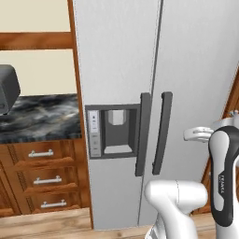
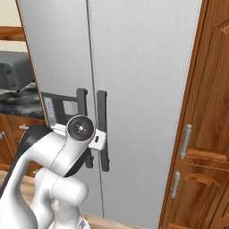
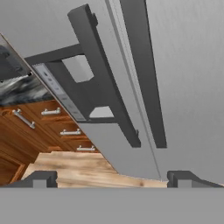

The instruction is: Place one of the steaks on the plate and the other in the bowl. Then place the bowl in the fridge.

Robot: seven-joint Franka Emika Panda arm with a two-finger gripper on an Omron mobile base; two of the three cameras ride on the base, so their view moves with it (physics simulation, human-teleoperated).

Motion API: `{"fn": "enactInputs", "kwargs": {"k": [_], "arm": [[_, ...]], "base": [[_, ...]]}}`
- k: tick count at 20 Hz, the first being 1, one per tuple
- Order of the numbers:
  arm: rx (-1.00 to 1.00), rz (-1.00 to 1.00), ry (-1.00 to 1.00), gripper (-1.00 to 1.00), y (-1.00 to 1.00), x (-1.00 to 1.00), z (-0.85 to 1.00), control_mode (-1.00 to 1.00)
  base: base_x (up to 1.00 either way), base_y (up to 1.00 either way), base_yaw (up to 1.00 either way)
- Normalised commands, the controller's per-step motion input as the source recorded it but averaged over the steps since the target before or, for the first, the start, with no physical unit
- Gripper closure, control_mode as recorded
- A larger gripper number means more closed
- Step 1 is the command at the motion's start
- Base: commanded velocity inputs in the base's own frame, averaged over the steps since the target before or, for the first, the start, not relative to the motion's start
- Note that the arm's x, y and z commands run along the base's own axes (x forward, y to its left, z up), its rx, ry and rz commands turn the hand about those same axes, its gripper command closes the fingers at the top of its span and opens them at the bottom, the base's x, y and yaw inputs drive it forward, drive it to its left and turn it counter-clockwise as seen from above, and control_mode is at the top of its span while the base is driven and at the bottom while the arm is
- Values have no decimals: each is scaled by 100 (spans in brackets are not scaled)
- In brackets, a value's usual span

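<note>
Wide apart, the two dark tips of my hand (image 3: 111, 179) stand released with nothing between them, raised in front of the fridge (image 1: 121, 70). Seen from the hand, the fridge runs tilted (that camera rolls with my wrist), and the tips frame the lower ends of its two dark handles. Both doors are shut, meeting at a thin vertical seam. The left handle (image 1: 143, 134) and the right handle (image 1: 162, 133) stand upright just beside each other, one on either side of that seam. A water dispenser panel (image 1: 112, 130) sits recessed in the left door, touching the left handle's side. Left of the fridge, a dark marbled table (image 1: 39, 116) carries a grey appliance (image 1: 7, 88) at the picture's edge, above wooden drawers (image 1: 44, 177) with silver pulls. Right of the fridge stand wooden cabinet doors (image 2: 201, 170) with upright silver handles.
</note>
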Motion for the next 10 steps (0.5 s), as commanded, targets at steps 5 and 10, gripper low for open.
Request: {"fn": "enactInputs", "kwargs": {"k": [5,10], "arm": [[0,0,0,-100,0,0,0,100],[0,0,0,-100,0,0,0,100]], "base": [[-2,0,0],[-16,0,9]]}}
